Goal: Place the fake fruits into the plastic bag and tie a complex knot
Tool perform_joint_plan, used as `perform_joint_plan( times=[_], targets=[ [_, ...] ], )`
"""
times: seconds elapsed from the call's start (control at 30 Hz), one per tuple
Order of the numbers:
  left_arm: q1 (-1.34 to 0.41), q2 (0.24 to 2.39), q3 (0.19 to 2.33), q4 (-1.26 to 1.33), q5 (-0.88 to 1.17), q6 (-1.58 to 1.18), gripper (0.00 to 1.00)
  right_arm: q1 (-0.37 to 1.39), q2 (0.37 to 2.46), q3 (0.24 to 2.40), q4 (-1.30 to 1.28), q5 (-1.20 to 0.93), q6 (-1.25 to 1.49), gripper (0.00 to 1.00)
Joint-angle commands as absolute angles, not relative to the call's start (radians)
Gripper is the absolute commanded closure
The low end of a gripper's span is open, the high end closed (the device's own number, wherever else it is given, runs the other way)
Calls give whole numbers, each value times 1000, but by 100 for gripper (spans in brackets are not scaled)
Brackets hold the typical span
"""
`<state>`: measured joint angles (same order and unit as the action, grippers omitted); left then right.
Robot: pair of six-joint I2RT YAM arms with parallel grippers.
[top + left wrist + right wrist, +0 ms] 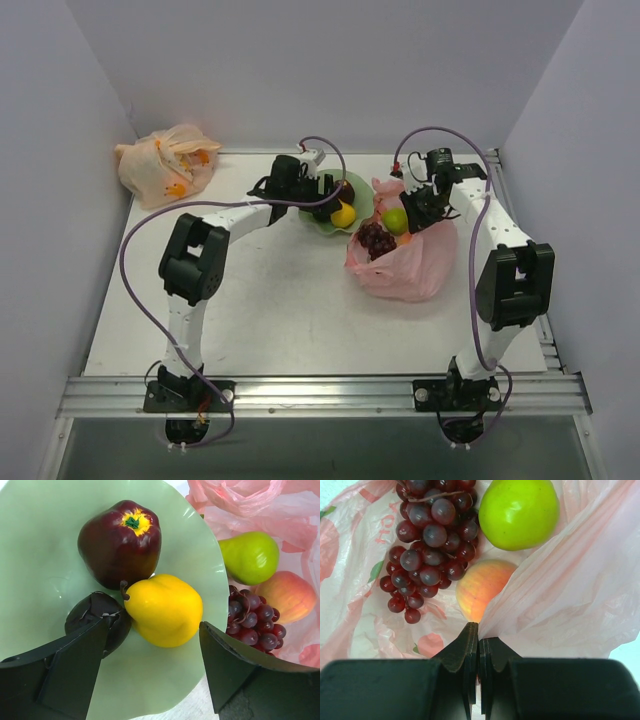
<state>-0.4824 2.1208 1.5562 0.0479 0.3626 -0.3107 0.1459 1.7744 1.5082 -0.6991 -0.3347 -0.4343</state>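
The left gripper [154,626] gapes around the yellow pear [165,610] in the green bowl [40,580], while the right gripper [478,630] pinches the rim of the plastic bag [570,590], which holds the grapes [430,535], peach [480,587] and green fruit [520,512].

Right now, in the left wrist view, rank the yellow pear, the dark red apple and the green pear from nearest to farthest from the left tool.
1. Yellow pear: in the green bowl, between the fingers of the open left tool.
2. Dark red apple: just beyond it, in the same bowl.
3. Green pear: off to the right, in the pink bag.
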Motion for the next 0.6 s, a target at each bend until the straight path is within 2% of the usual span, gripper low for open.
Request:
perform_joint_plan(
  times=[0.0, 0.57],
  targets=[
    [-486, 2131, 1615, 104, 413, -368, 16, 153, 1727, 1496, -715, -316, -453, 100],
    [-517, 2190, 1641, 186, 488, -410, 34, 153, 1733, 1494, -715, -319, -445, 100]
  ],
)
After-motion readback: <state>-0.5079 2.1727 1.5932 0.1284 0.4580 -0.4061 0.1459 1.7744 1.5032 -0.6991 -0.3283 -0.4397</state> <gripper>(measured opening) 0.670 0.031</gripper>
